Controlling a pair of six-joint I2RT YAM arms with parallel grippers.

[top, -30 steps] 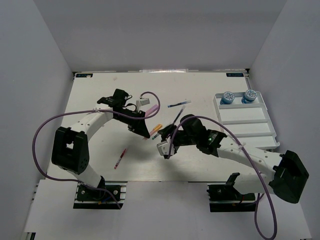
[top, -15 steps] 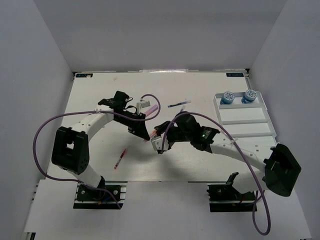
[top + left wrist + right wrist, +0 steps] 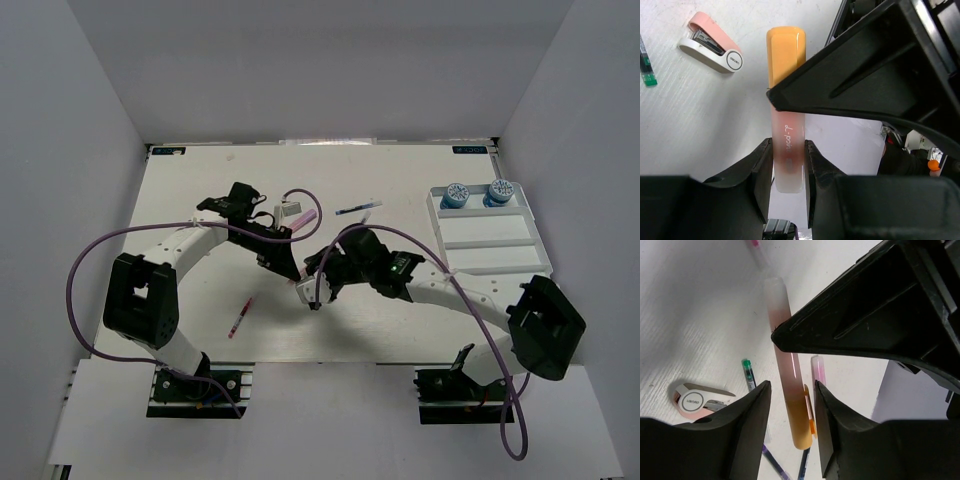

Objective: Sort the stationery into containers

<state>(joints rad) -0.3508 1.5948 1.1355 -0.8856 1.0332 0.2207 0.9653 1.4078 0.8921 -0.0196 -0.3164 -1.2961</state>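
White bench (image 3: 190,200), enclosed by plain pale walls, carries all items.

1. Highlighter (image 3: 787,145): clear pink body, orange cap. It is located near the centre of the bench, raised between the two grippers.
2. Left gripper (image 3: 787,160): clenched on the clear end of the highlighter. Both fingers press against the body, and the orange cap projects beyond the fingertips.
3. Right gripper (image 3: 791,390): closing. Its jaws are parted and straddle the orange end of the same highlighter. A gap is visible on one side; contact on the other side cannot be confirmed.
4. Pink-and-white mini stapler (image 3: 710,42): lies flat on the bench, just beside the cap end of the highlighter.
5. Green-tipped pen (image 3: 749,372): lies on the bench next to the stapler.
6. Second pink highlighter (image 3: 817,370): lies close alongside the held one in the right wrist view.
7. Red pen (image 3: 240,318): lies on the bench toward the near edge, in front of the left arm, well apart from the grippers.
8. Blue pen (image 3: 358,209): lies beyond the grippers.
9. White tray (image 3: 500,245): stands at the right side of the bench, divided into long compartments. Two blue-and-white round items (image 3: 456,194) occupy its far compartment.
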